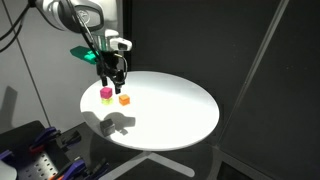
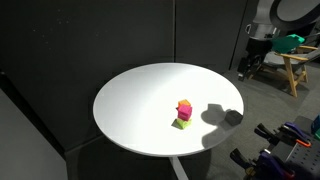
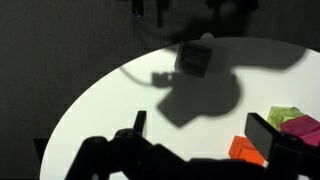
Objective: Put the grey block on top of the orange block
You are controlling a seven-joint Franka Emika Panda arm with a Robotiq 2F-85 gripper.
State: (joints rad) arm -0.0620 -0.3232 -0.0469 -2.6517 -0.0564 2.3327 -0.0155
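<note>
Claw (image 1: pixel 118 75) hung above the table (image 1: pixel 185 112), fingers (image 3: pixel 262 130) spread, nothing pinched. Grey block (image 3: pixel 196 58) showed in all three views. It looked to sit on the table close to the rim, centred ahead of the spread fingers, at the edge of the claw's shadow (image 3: pixel 200 98). In both exterior views it could be picked out, with the claw well above it.

Risks (judgement):
- Block near the rim: a finger landing on it, or a skewed closing, could shove it off the table.
- Grey against dark shadow meant low contrast. Its edges would be easy to misread and a corner could get pinched, so the block could twist or drop in transit.
- Orange block (image 1: pixel 124 99) was tiny, so its top gave little margin. An offset release could tip the grey block off or knock the orange one away.

Surroundings: magenta cube (image 1: pixel 106 92) and yellow-green block (image 3: pixel 283 113) sat just beside the orange block, either touching or stacked; couldn't tell which. They were the main obstruction, since a spread finger coming down at the orange block could clip the magenta cube. Nothing but shadow showed between grey and orange.
</note>
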